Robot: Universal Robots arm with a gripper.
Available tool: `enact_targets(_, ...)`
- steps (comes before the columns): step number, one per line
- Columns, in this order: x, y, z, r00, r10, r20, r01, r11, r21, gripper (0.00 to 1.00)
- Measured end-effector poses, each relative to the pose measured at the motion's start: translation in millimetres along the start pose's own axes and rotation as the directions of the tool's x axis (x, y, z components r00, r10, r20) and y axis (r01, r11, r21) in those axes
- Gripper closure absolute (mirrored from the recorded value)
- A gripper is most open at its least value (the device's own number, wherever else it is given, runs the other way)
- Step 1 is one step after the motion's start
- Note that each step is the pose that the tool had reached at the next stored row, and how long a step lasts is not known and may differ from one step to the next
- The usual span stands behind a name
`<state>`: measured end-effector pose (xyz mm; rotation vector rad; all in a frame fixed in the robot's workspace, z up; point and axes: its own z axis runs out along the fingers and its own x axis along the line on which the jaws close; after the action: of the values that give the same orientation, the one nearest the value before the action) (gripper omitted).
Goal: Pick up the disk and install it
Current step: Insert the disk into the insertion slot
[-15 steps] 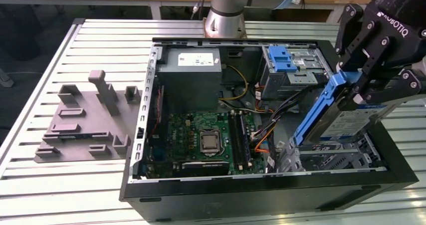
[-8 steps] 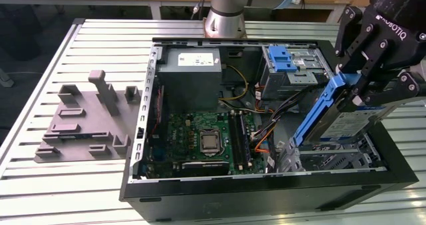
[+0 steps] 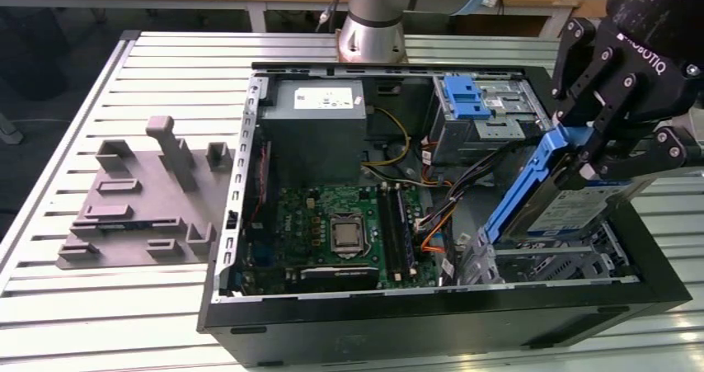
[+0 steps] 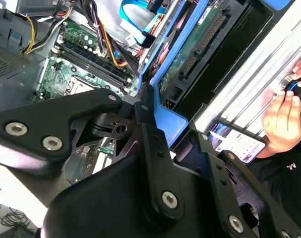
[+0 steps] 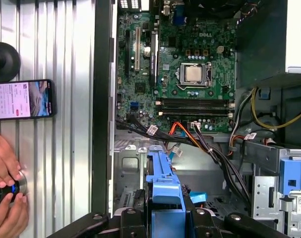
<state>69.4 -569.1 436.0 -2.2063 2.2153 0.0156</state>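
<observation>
The disk [image 3: 578, 207] hangs tilted over the open computer case [image 3: 330, 316]. The motherboard [image 3: 341, 223] lies toward the exterior view's left, and the open drive bay [image 3: 556, 265] sits just beneath the disk's lower edge. The gripper [image 3: 603, 153] fingers clamp its upper end.

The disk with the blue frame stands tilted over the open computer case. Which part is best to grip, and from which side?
Grip the disk at its upper end, on the blue carrier frame, coming from above. It is flat and tilted on end, its lower end toward the case, so the top is free. The gripper holds it there.
</observation>
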Motion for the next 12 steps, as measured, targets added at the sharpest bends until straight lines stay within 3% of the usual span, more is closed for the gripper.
enact_targets(12,0.1,-1.1,6.7,1.0000,0.000,0.0001,0.000,1.0000,0.0000,0.64)
